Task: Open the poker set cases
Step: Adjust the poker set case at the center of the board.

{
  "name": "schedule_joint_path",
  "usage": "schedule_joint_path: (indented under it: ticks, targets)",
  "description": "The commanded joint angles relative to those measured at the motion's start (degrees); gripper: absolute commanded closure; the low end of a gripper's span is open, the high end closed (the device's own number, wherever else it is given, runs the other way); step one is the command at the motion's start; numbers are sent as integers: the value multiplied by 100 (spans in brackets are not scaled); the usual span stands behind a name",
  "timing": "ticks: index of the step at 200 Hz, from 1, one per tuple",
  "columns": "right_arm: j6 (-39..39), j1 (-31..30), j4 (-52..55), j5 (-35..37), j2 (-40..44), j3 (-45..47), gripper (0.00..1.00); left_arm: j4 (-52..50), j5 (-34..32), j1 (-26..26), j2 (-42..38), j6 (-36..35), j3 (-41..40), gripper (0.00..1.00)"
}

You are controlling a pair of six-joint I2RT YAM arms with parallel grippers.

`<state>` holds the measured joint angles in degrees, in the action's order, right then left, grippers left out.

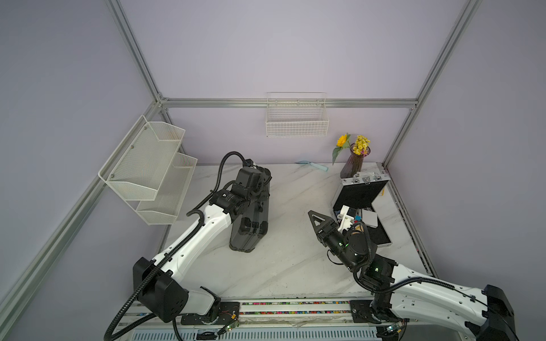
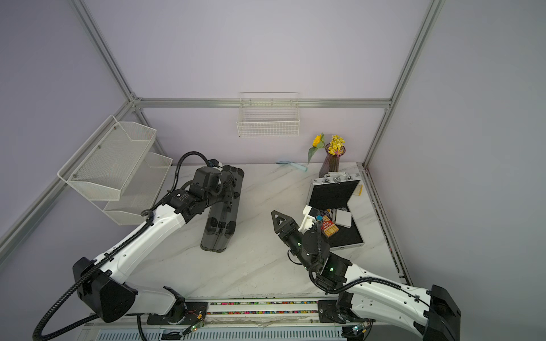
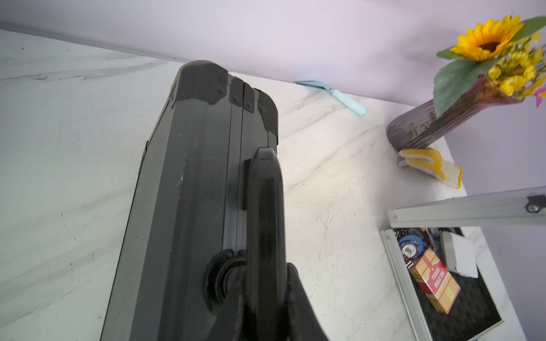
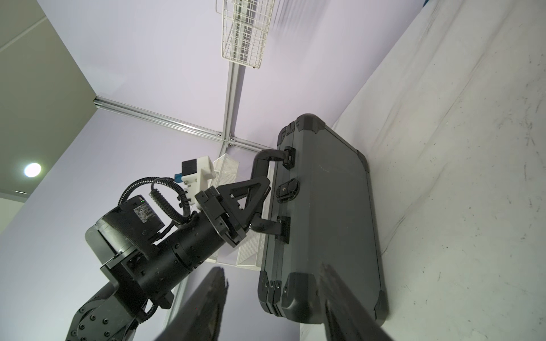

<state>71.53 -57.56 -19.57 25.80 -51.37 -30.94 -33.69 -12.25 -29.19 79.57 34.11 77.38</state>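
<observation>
The larger dark grey poker set case [image 1: 251, 233] [image 2: 220, 230] stands upright on its edge at the table's left, lid shut. My left gripper [image 4: 264, 189] [image 3: 257, 265] is shut on its black handle [image 4: 261, 165] [image 3: 266, 192]; in both top views the wrist hides the grip. The smaller silver case [image 1: 384, 244] [image 2: 348, 245] lies open at the right, black-lined lid [image 1: 359, 193] raised, with chips, a card box and a white box inside. My right gripper [image 1: 314, 218] [image 2: 279, 218] [image 4: 271, 267] hovers open between the cases, pointing at the dark one, holding nothing.
A purple vase of yellow flowers [image 1: 353, 162] stands behind the silver case, a yellow glove [image 3: 428, 165] at its foot. A light blue tool [image 1: 313, 166] lies by the back wall. A wire basket [image 1: 297, 118] hangs there; mesh shelves [image 1: 147, 168] jut from the left frame.
</observation>
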Motion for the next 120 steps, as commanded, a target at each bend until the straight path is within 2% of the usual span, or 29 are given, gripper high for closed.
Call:
schedule_joint_path:
  ticks: [1, 14, 29, 47, 75, 103, 120]
  targets:
    - [-130, 41, 103, -77, -203, -281, 46, 3005, -257, 101, -1190, 809, 30, 100]
    - [-467, 60, 115, -362, -496, -514, 45, 3025, -300, 218, -1317, 1081, -54, 100]
    - [-921, 61, 485, -736, -922, -1008, 41, 3144, -383, 256, -1349, 1285, -59, 100]
    - [-1200, 60, 583, -879, -1228, -1274, 37, 3379, -283, 262, -1212, 1453, 53, 100]
    - [-1328, 59, 447, -690, -1213, -1230, 37, 3853, -116, 265, -922, 1734, 210, 100]
    - [-1851, 61, 663, -576, -1072, -1402, 37, 4478, -98, 257, -660, 2021, 260, 100]
    - [-2146, 60, 978, -492, -1014, -1603, 37, 4571, -3, 265, -315, 2169, 602, 100]
